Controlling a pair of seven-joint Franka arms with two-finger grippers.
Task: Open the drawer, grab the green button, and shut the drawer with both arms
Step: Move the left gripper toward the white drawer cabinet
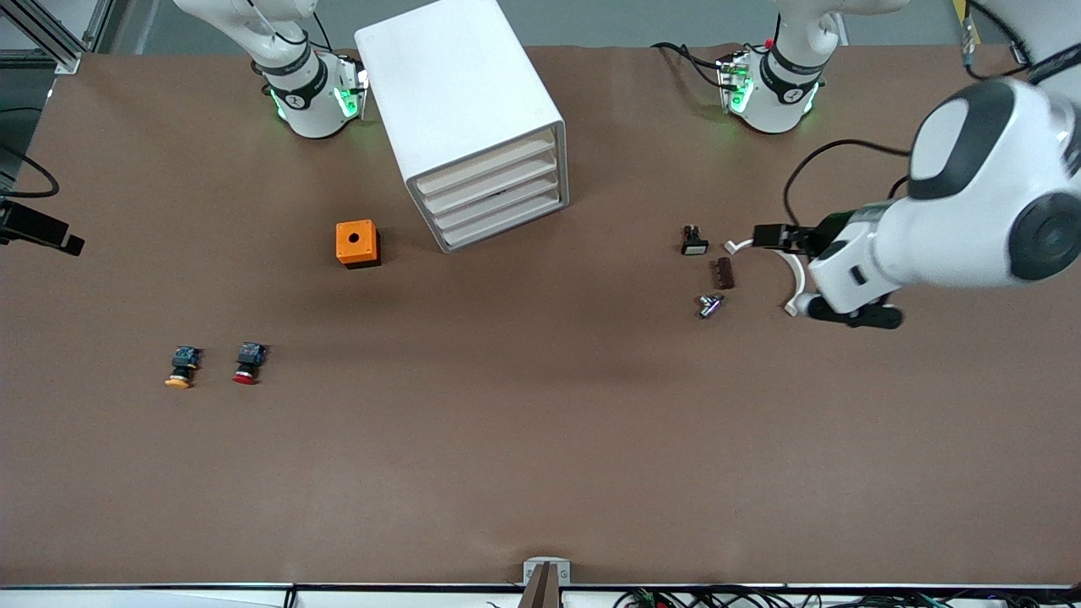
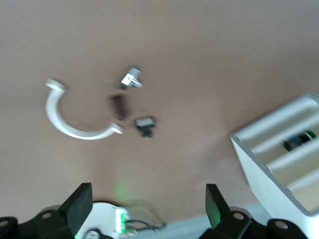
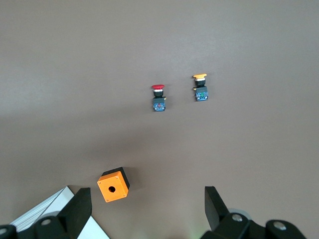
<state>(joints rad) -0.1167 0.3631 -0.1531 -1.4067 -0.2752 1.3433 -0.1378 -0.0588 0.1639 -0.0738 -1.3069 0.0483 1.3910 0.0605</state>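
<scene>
The white cabinet (image 1: 473,118) stands at the robots' side of the table, and its front is open, with cream shelves inside. A dark button with a green cap (image 2: 300,139) shows on a shelf inside the cabinet in the left wrist view. My left gripper (image 1: 781,272) is open and empty in the air over a white C-shaped ring (image 1: 794,283), toward the left arm's end; its fingers (image 2: 79,204) frame the bare table. My right gripper (image 3: 148,209) is open and empty high over the orange box (image 3: 113,184); it is at the far left edge of the front view.
An orange box with a hole (image 1: 357,243) sits beside the cabinet. A red-capped button (image 1: 247,365) and a yellow-capped one (image 1: 181,368) lie toward the right arm's end. A black-and-white part (image 1: 694,242), a brown bar (image 1: 725,273) and a silver part (image 1: 710,305) lie by the ring.
</scene>
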